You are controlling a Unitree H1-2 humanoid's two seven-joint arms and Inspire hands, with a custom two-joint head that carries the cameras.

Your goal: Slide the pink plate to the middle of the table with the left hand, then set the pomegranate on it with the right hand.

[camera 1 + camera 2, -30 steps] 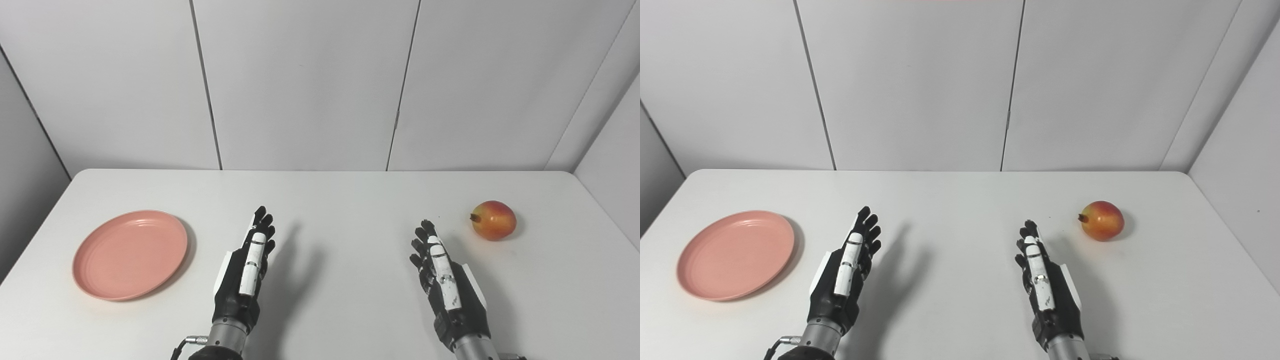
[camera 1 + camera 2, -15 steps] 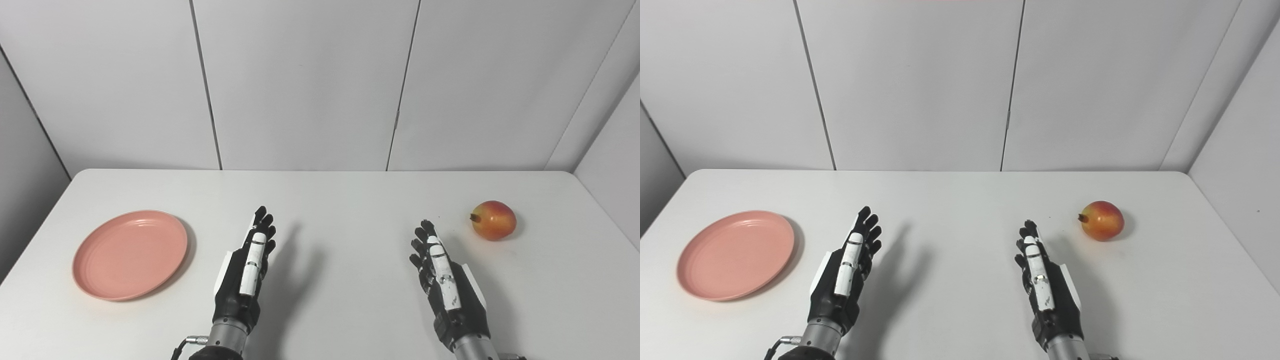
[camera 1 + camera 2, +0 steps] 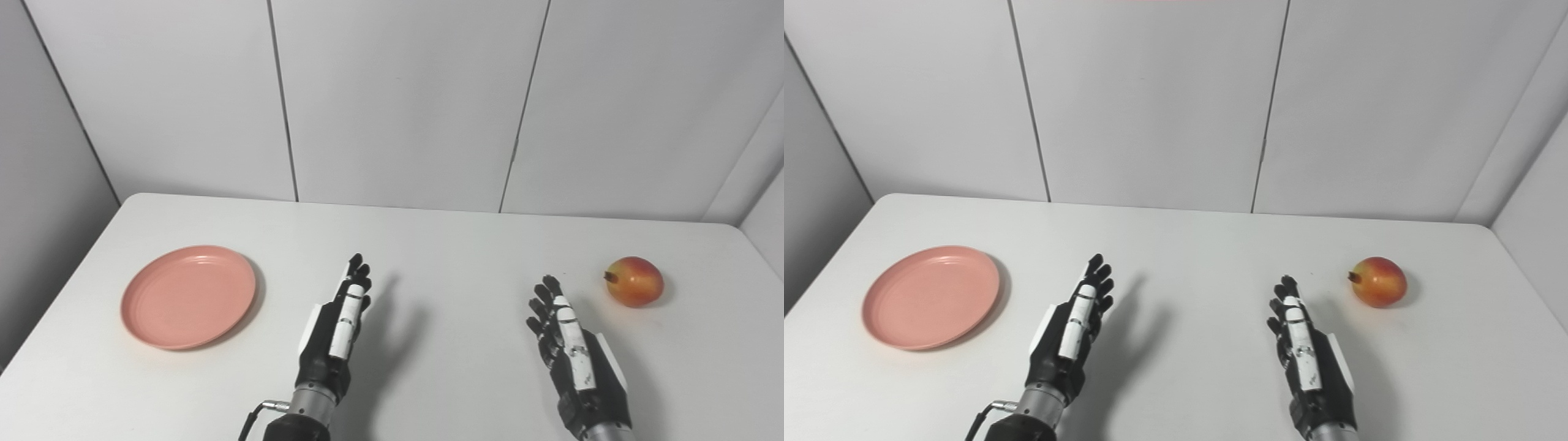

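1. While both of your hands hover edge-on above the white table (image 3: pixel 429 245), neither one holds anything.
2. Your left hand (image 3: pixel 334 334) is released, fingers straight and slightly apart, pointing away from you.
3. To the left of that hand, well apart from it, the pink plate (image 3: pixel 188 296) lies flat near the table's left side, with nothing on it.
4. Your right hand (image 3: pixel 576 355) is likewise released, fingers extended and spread a little.
5. Ahead of that hand and to its right, near but not touching, the pomegranate (image 3: pixel 635 281) rests on the table, its stem end facing left.
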